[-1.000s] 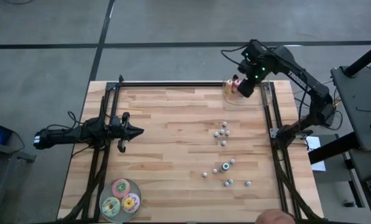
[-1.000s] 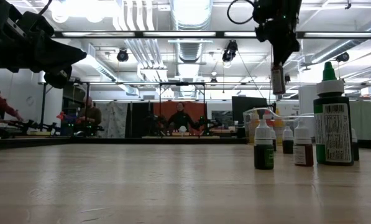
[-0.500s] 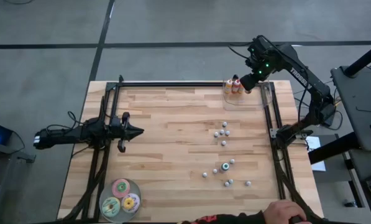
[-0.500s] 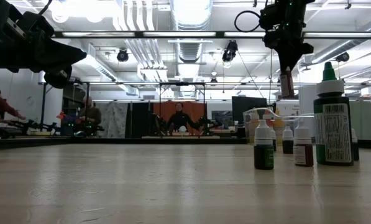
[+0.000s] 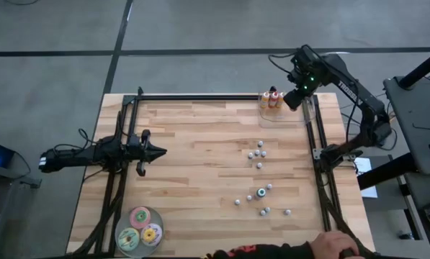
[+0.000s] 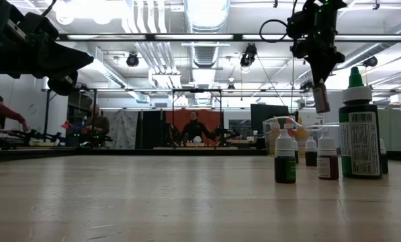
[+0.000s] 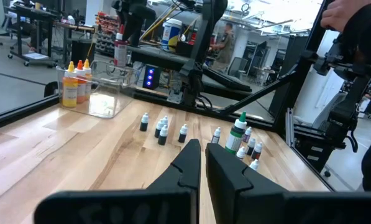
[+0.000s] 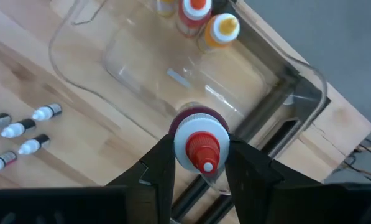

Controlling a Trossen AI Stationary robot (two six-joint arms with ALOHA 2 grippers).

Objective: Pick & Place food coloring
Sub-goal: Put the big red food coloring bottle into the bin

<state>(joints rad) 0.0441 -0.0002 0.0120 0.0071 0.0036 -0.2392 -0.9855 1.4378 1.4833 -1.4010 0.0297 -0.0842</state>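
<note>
The right gripper [image 8: 201, 163] hangs above the clear bin [image 8: 141, 68] at the far right corner of the table [image 5: 193, 165], its fingers closed on a red-capped bottle [image 8: 199, 140] held upright. The bottle appears to sit over the bin's open middle rather than its near wall, so a release here could land it inside the bin. Three bottles [image 5: 271, 98] already stand in the bin's far corner; a drop close to them might knock them over. The grip looks shallow, near the cap, so the bottle could swing or slip. The remaining small bottles [image 5: 257, 152] stand well apart from the bin, toward the table's middle. The left gripper [image 7: 201, 163] waits far from the bin, its fingers nearly together and empty.
</note>
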